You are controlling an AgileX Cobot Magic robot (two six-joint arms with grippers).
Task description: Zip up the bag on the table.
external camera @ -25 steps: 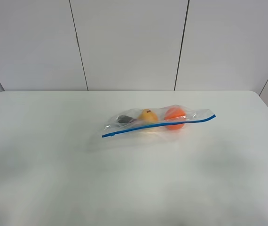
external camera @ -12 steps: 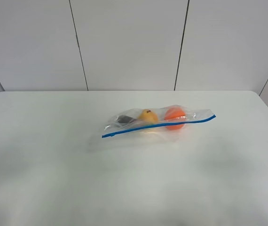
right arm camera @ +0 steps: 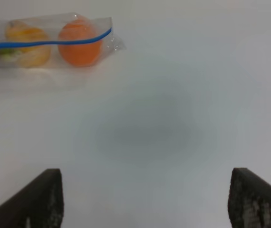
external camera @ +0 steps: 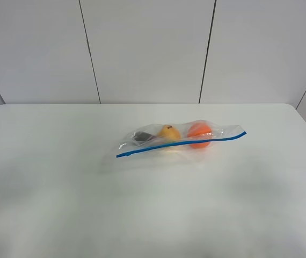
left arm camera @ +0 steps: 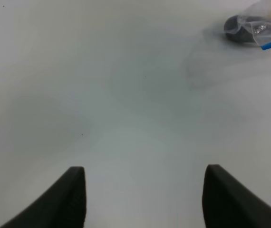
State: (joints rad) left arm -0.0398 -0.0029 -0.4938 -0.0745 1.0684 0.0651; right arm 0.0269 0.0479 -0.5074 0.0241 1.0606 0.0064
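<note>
Bag (external camera: pixel 181 141): lies flat a little right of the table's middle, toward the far side, its blue zipper strip (external camera: pixel 180 143) running left to right along the near edge.
Contents: an orange ball (external camera: pixel 199 134), a yellow piece (external camera: pixel 168 132) and a dark piece (external camera: pixel 141 137) show through.
Table (external camera: pixel 62 188): plain white.
Left gripper (left arm camera: pixel 145 190): spread wide, holding nothing, well short of the bag's left end.
Right gripper (right arm camera: pixel 145 199): spread wide too, nothing held, near side of the bag.
Risk: I'd say the slick film slides or bunches if one end isn't pinned while the strip is pressed.

A pale panelled wall (external camera: pixel 147 51) with dark vertical seams stands behind.
</note>
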